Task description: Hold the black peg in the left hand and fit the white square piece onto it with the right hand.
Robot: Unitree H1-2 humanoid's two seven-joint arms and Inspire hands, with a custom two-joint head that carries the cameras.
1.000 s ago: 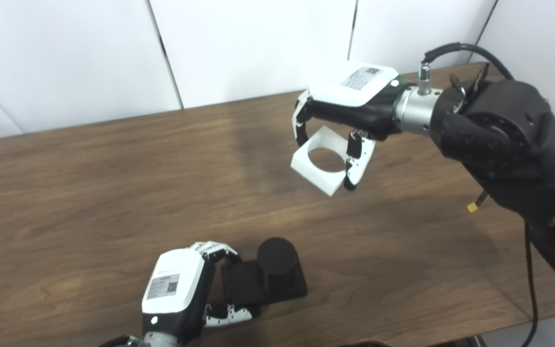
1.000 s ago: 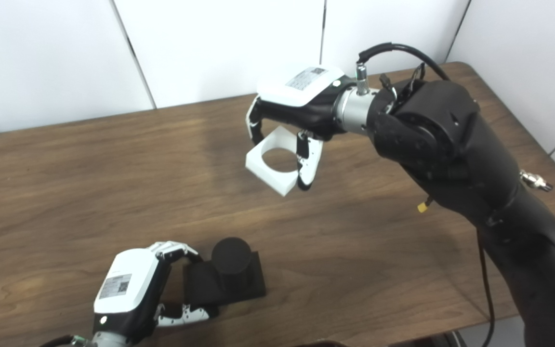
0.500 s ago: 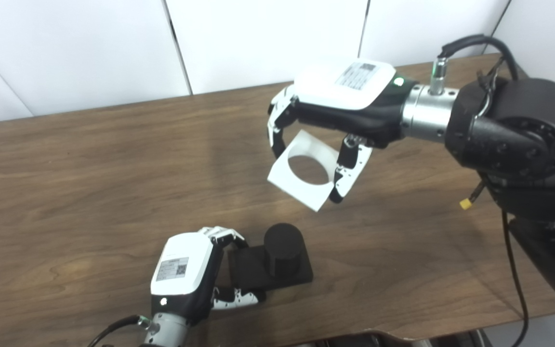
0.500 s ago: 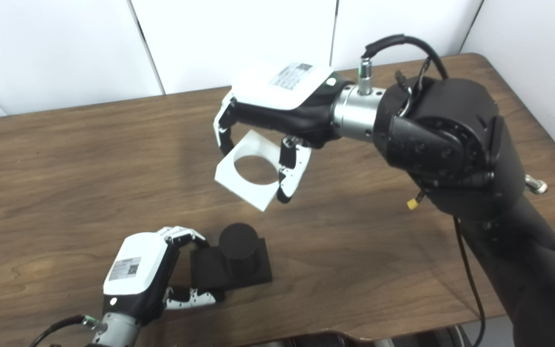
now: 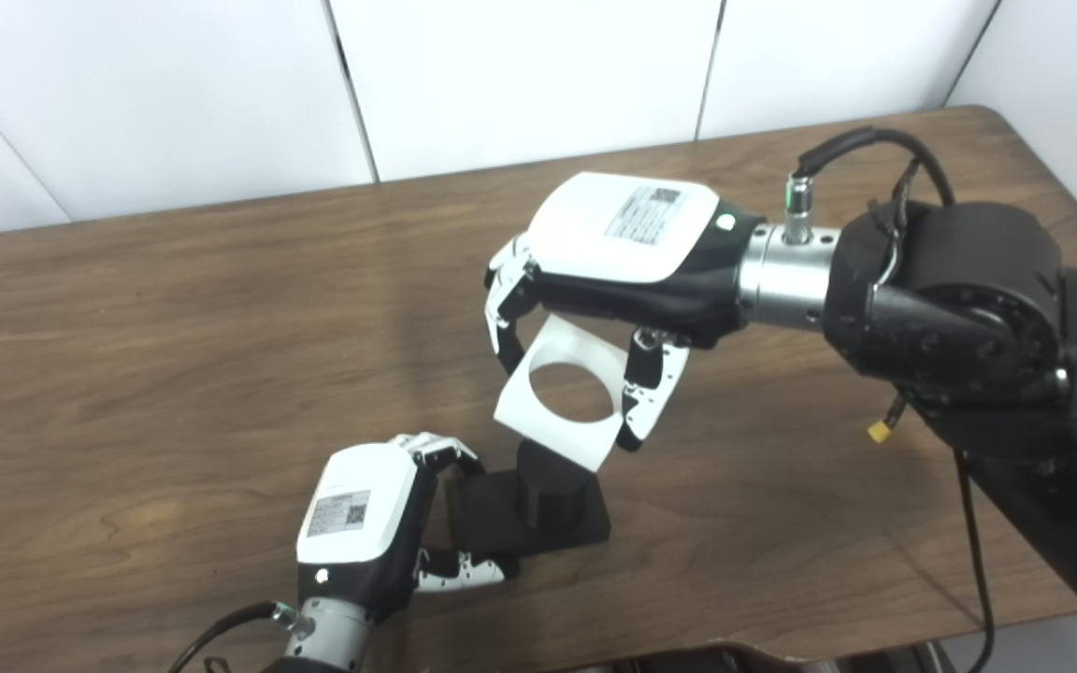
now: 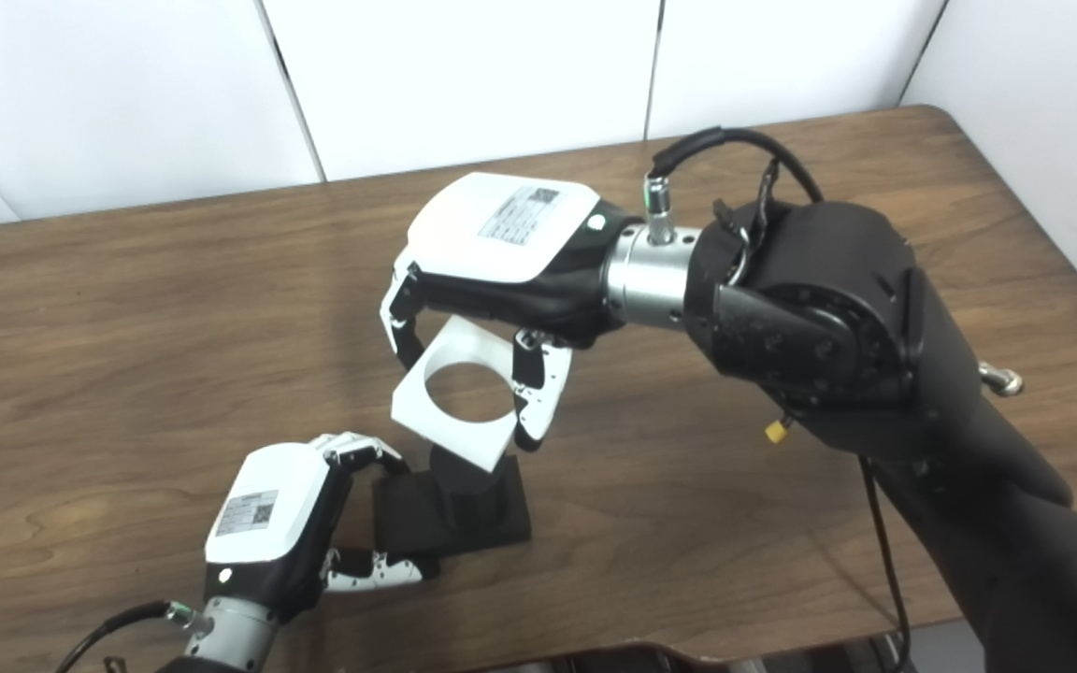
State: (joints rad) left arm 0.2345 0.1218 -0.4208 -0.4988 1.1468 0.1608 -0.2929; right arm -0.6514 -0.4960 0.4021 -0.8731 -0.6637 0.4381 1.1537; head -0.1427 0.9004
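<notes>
Left hand (image 5: 366,523) grips the black peg (image 5: 548,486) by its base; right hand (image 5: 613,252) pinches the tilted white square piece (image 5: 560,404) just above the peg.

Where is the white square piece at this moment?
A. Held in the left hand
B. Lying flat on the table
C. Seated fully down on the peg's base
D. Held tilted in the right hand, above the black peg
D: the right hand grips the white square piece tilted over the black peg, whose base the left hand holds.
</notes>
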